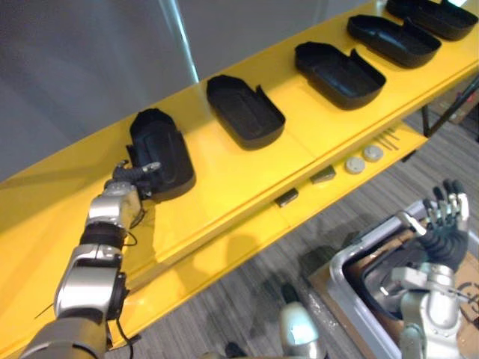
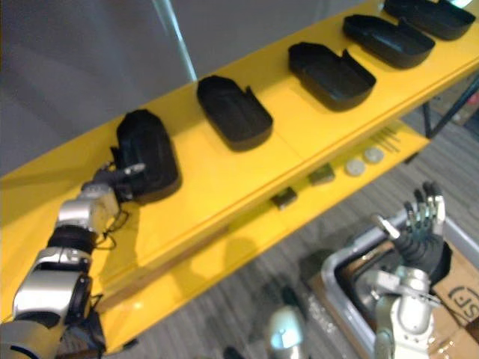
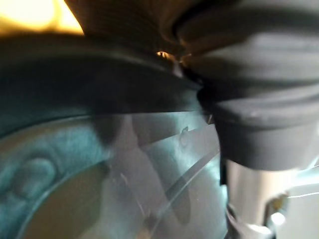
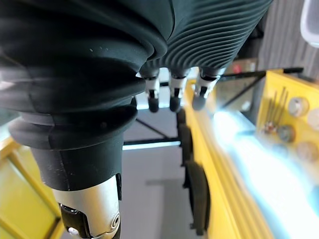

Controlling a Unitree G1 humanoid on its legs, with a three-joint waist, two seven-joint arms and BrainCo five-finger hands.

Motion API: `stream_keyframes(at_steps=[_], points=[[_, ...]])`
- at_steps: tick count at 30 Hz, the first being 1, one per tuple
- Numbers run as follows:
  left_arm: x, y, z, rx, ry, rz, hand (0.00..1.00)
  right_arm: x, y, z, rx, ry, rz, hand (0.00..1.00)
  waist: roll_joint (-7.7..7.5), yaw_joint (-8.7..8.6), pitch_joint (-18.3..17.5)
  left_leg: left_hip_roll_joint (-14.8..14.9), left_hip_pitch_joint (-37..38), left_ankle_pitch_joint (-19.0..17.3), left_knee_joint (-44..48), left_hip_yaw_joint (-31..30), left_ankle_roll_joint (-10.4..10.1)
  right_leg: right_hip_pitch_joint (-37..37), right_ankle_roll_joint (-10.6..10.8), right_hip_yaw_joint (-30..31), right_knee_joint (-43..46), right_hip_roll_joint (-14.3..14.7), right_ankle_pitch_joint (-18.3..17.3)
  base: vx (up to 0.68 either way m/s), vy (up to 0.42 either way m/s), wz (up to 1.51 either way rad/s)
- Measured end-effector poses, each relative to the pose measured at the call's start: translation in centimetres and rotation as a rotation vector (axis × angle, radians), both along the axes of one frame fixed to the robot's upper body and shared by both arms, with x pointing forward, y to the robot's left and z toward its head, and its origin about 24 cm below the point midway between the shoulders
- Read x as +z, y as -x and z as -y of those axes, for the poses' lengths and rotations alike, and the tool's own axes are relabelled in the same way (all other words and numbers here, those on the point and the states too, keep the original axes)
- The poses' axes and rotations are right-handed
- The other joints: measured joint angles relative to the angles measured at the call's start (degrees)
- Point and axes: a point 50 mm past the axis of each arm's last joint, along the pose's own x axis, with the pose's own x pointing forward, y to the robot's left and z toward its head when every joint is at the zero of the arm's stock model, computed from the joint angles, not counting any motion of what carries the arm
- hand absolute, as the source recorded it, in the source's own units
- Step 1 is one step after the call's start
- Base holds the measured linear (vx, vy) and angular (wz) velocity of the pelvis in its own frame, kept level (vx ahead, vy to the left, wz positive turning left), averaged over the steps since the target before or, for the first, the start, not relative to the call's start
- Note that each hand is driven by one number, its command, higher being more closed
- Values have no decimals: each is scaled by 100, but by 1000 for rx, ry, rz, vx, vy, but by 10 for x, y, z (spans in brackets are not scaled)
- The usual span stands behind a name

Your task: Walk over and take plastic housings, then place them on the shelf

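Presently, left robot hand (image 1: 133,179) pinching housing (image 1: 161,146) on yellow shelf (image 1: 224,176), right robot hand (image 1: 441,235) spread above grey bin (image 1: 346,263) of dark housings (image 1: 378,278)

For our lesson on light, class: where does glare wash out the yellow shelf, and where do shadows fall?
Right wrist view: white glare floods the shelf. Left eye view: even light; the housing by the left hand casts a thin dark shadow on the shelf, and a softer one lies on the lower ledge. Left wrist view: a bright yellow patch past the housing's dim inside.
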Motion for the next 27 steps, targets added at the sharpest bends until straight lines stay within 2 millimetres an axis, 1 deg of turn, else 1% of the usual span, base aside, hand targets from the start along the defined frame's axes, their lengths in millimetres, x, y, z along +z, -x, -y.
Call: stream_keyframes(at_steps=[2,7,10,12,14,15,16,17,18,19,21,22,23,24,25,26,27], points=[[2,0,-1,27,-10,2,0,0,0,0,-1,-2,0,0,-6,-23,4,2,-17,0,3,-14,0,-4,0,-7,0,-2,0,-1,-7,2],[7,3,-9,184,-49,27,0,-1,-3,-8,24,-10,9,0,-43,-85,26,4,-24,0,10,-16,0,-11,0,-8,-1,-2,3,0,0,0],[18,4,-19,252,-36,87,0,5,-3,-9,26,7,62,0,-52,-72,32,4,-28,0,9,-17,0,-15,-1,-11,-1,-2,3,0,0,0],[34,4,-29,298,-2,165,0,12,-4,-9,29,28,107,0,-52,-34,32,3,-27,1,8,-19,0,-15,-1,-14,-2,-3,3,0,0,0],[68,5,-45,332,0,303,0,22,-6,-8,36,61,175,0,-51,70,32,3,-26,2,7,-42,2,-7,-1,-30,-6,-6,3,12,-3,3],[77,6,-49,338,5,344,0,26,-7,-8,40,68,195,0,-51,76,32,3,-24,3,8,-71,2,5,-1,-47,-14,-11,3,27,-9,14],[94,10,-58,339,-17,417,0,32,-10,-9,48,83,238,0,-49,87,30,3,-23,4,9,-130,4,30,-1,-107,-27,-27,3,24,-10,19],[110,14,-65,330,-23,490,0,39,-11,-10,55,98,281,0,-46,130,28,4,-27,7,9,-161,5,50,-3,-149,-43,-37,4,21,-10,17],[116,15,-67,323,-24,520,0,42,-12,-10,59,106,297,0,-42,166,27,6,-23,7,10,-176,5,75,-4,-165,-61,-39,5,17,-11,18],[124,16,-66,297,-17,571,0,46,-13,-10,66,119,319,0,-18,242,12,14,-4,8,9,-244,6,161,-5,-232,-114,-51,7,22,-11,28],[132,18,-67,259,-1,634,0,52,-18,-13,88,127,349,0,9,352,-4,19,57,12,0,-334,10,315,-5,-335,-201,-76,7,23,-6,24],[136,22,-67,229,6,676,0,56,-22,-18,118,134,366,0,47,426,-28,15,69,12,-6,-383,10,383,-1,-392,-256,-86,27,48,-14,55],[142,46,-70,149,-22,808,0,67,-33,-32,217,170,397,0,216,690,-172,-3,68,26,-22,-654,32,645,16,-723,-481,-139,64,60,-18,71],[138,51,-72,147,-38,819,0,71,-37,-33,242,190,399,0,278,714,-220,-9,65,26,-25,-763,32,740,13,-825,-548,-162,75,71,-19,86],[135,53,-72,140,-43,821,0,73,-39,-33,251,203,390,0,319,777,-251,-13,82,33,-32,-878,41,848,15,-950,-597,-182,77,32,-7,45],[135,54,-72,141,-46,827,0,74,-41,-34,260,209,385,0,339,863,-278,-11,83,37,-34,-913,45,874,15,-977,-605,-184,77,12,1,37],[132,64,-75,150,-50,854,0,78,-47,-39,285,211,399,0,360,967,-299,-14,52,48,-30,-972,62,952,16,-1081,-627,-235,77,-5,10,25]])
